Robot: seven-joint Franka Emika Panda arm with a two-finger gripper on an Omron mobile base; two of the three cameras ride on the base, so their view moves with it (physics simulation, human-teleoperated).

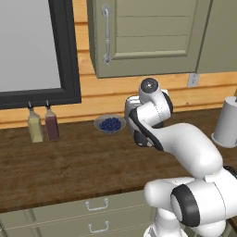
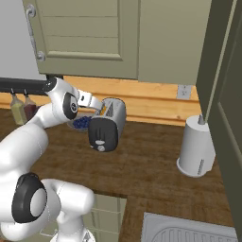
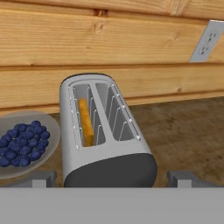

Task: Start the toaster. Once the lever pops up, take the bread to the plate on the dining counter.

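Observation:
The silver-grey toaster stands on the wooden worktop by the back wall, its dark end panel and pale knob facing the base. In the hand view the toaster is seen from above. The bread sits upright and low in its left slot, only the golden top edge showing. My gripper hovers just above and in front of the toaster's dark end. It is open, with one fingertip on each side and nothing between them. The hand reaches the toaster from the front. The plate and the dining counter are out of view.
A small bowl of blue berries sits right beside the toaster on its left. Two bottles stand further left under the window. A tall grey cylinder is at the right, a wall outlet behind it, and a sink in front.

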